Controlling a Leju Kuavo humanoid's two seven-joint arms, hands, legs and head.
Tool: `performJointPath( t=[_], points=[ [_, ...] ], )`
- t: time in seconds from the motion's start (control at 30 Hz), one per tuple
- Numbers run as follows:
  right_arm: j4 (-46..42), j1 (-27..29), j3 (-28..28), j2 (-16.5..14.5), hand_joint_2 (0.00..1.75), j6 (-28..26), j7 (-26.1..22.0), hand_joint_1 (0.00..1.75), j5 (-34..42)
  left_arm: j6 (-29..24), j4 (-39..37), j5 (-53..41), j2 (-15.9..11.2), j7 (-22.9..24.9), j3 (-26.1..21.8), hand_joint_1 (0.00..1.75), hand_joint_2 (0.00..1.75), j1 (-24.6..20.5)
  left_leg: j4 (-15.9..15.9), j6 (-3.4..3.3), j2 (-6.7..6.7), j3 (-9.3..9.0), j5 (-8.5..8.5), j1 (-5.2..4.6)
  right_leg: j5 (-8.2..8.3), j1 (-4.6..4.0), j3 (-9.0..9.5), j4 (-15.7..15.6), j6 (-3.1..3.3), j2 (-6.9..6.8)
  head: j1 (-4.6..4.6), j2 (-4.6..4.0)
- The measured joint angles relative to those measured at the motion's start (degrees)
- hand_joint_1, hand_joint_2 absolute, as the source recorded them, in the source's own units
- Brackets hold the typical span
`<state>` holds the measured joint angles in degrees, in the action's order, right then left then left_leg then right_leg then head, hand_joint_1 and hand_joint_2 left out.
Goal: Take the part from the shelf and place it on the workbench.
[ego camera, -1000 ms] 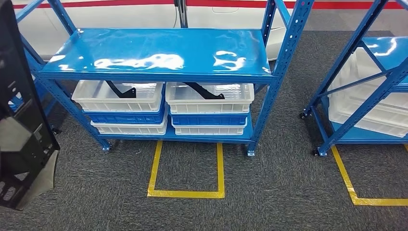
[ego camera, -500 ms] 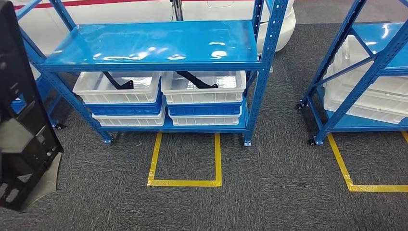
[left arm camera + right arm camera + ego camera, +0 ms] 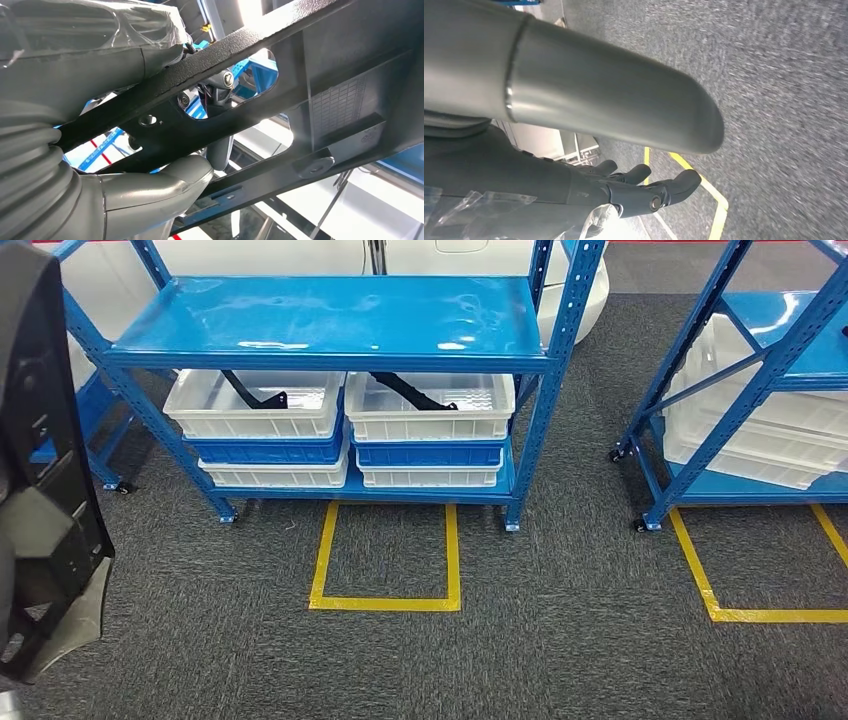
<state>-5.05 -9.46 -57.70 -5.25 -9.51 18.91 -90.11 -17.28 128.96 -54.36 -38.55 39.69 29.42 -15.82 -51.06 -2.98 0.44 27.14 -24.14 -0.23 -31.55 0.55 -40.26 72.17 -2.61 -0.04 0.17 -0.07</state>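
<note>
Grey carpet (image 3: 560, 640) marked with two yellow tape outlines (image 3: 385, 555) runs beneath a blue rack (image 3: 340, 325) across the upper frame; a second rack (image 3: 760, 370) stands at the upper right. The first rack's lower shelf carries six stacked bins (image 3: 430, 410), two black brackets (image 3: 415, 392) in the top pair. At the left edge, the left hand (image 3: 150, 185) grips the black part (image 3: 45, 470), thumb pressed against its frame. The right hand (image 3: 644, 192) holds nothing, fingers extended and slightly apart.

Grey carpet (image 3: 560, 640) with yellow tape boxes (image 3: 385, 555); 2 blue racks (image 3: 340, 320) hold white bins (image 3: 430, 410) under glare.
</note>
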Motion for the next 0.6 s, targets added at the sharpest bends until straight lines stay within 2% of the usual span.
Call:
performJointPath(
  t=[0.03,0.07,0.1,0.13,0.17,0.23,0.3,0.33,0.4,0.47,0.5,0.53,0.57,0.6],
  points=[
    [0.0,0.0,-0.1,0.0,0.00,0.0,0.0,0.00,0.0,0.0,0.0,-0.2,0.0,0.0,0.2,1.75,1.75,0.0,-0.1,0.11,-0.19,0.32,0.19,0.00,0.62,0.01,1.07,-0.8,-0.03,0.02,-0.01,0.00],
    [0.0,0.0,-0.2,0.0,0.00,0.0,0.0,0.00,0.0,0.1,0.0,-0.3,0.0,0.0,0.4,1.75,1.75,0.0,-0.4,0.22,-0.42,0.56,0.30,0.04,2.11,0.03,3.31,-4.0,0.00,0.16,-0.01,0.00],
    [0.0,0.0,-0.3,0.1,0.00,-0.1,0.0,0.00,0.0,0.1,0.0,-0.4,0.0,0.0,0.5,1.75,1.75,0.0,-0.7,0.36,-0.64,0.80,0.32,0.09,3.75,0.08,6.10,-8.5,0.09,0.62,-0.02,0.00],
    [0.0,0.1,-0.4,0.1,0.00,-0.1,0.0,0.00,0.0,0.2,0.0,-0.4,0.0,0.0,0.6,1.75,1.75,0.0,-1.2,0.54,-0.84,1.16,0.28,0.04,4.87,0.11,8.55,-12.7,0.21,1.33,-0.01,0.00],
    [0.0,0.2,-0.5,0.2,0.00,-0.2,0.0,0.00,0.0,0.2,0.0,-0.3,0.0,-0.1,0.7,1.75,1.75,-0.1,-1.6,0.76,-0.98,1.61,0.28,0.00,5.50,0.13,10.04,-15.6,0.40,1.91,-0.02,0.00],
    [0.0,0.2,-0.6,0.2,0.00,-0.2,0.0,0.00,0.0,0.1,0.0,0.0,0.0,-0.2,0.7,1.75,1.75,-0.1,-2.2,1.36,-1.40,2.51,0.46,-0.04,5.46,-0.04,10.50,-17.1,0.80,2.30,-0.04,0.00],
    [0.0,0.1,-0.7,0.2,0.00,-0.3,0.0,0.00,0.0,-0.1,-0.1,0.0,0.1,-0.4,0.7,1.75,1.75,-0.1,-2.6,1.93,-1.82,3.03,0.46,0.12,5.77,0.06,10.19,-17.1,1.37,1.48,-0.08,0.00],
    [0.0,0.0,-0.7,0.2,0.00,-0.3,0.0,0.00,0.0,-0.2,-0.1,0.0,0.0,-0.5,0.7,1.75,1.75,-0.1,-3.6,2.26,-1.79,3.52,-0.22,0.19,5.94,0.17,10.14,-17.2,1.67,1.01,-0.15,0.00],
    [0.0,0.0,-0.8,0.3,0.00,-0.4,0.0,0.00,0.0,-0.7,-0.1,0.0,0.1,-0.8,0.8,1.75,1.75,0.0,-9.4,3.01,-1.46,6.09,-3.59,0.46,6.18,0.33,9.93,-17.3,2.06,-0.05,-0.29,0.00],
    [0.0,0.0,-0.8,0.4,0.00,-0.4,0.0,0.00,0.0,-1.2,-0.3,0.1,0.1,-1.1,0.8,1.75,1.75,0.2,-17.7,3.67,-1.30,9.75,-7.23,0.81,6.27,0.29,9.63,-17.3,2.21,-1.16,-0.37,0.00],
    [0.0,0.0,-0.9,0.5,0.00,-0.4,0.0,0.00,0.0,-1.4,-0.3,0.1,0.2,-1.2,0.9,1.75,1.75,0.4,-20.0,3.85,-1.21,10.73,-7.83,0.94,6.30,0.28,9.53,-17.3,2.23,-1.73,-0.38,0.00],
    [0.0,0.0,-0.9,0.6,0.00,-0.4,0.0,0.00,0.0,-1.5,-0.4,0.2,0.2,-1.2,1.0,1.75,1.75,0.6,-19.9,3.94,-1.05,10.49,-7.26,1.03,6.31,0.27,9.52,-17.3,2.23,-2.30,-0.38,0.00],
    [0.0,0.0,-0.9,0.7,0.00,-0.4,0.0,0.00,0.0,-1.6,-0.5,0.2,0.2,-1.3,1.1,1.75,1.75,0.7,-17.2,3.93,-0.68,8.98,-5.64,1.08,6.31,0.27,9.57,-17.3,2.22,-2.85,-0.39,0.00],
    [0.0,-0.1,-0.9,0.8,0.00,-0.4,0.0,0.00,0.0,-1.7,-0.6,0.1,0.2,-1.4,1.2,1.75,1.75,0.8,-12.7,3.81,0.19,6.55,-3.49,1.07,6.31,0.26,9.68,-17.3,2.20,-3.38,-0.39,0.00]
  ],
)
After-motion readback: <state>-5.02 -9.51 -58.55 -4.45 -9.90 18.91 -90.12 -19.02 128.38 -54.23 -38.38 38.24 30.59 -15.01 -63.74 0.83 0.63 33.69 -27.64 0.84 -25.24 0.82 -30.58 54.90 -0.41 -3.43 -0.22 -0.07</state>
